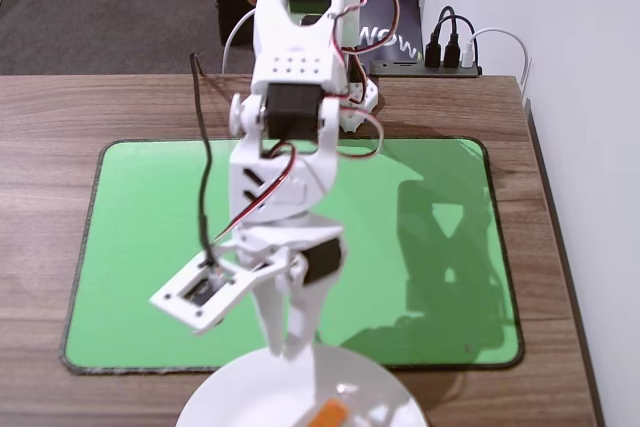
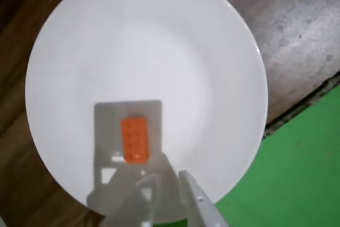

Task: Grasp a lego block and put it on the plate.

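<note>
Item: lego block point(image 2: 134, 140). Small orange rectangular brick, two rows of studs facing up. Lies flat on the plate point(image 2: 159, 41), left of and below the plate's centre in the wrist view, long side running toward the camera. Only a sliver of it shows at the bottom edge of the fixed view point(image 1: 328, 414). A grey rectangular shadow surrounds it on the plate surface.

Item: plate. Large, plain white, round, glossy. Sits on the wooden table point(image 1: 60, 117), just beside the near edge of the green mat point(image 1: 140, 207); in the fixed view only its upper arc point(image 1: 240, 387) is visible at the bottom of the frame.

Item: gripper point(image 2: 159, 184). White plastic, two fingers, entering the wrist view from the bottom edge. Fingertips hang above the plate, near the block's near end; the brick is not clamped between them. Jaws stand nearly shut, nothing held. In the fixed view the fingers point(image 1: 285, 332) point down over the plate's far rim.

Item: arm point(image 1: 290, 77). White body with black servos, red and black wiring, leaning over the mat toward the plate.

Item: power strip point(image 1: 425, 69). Behind the table's far edge, with black plugs seated.
</note>
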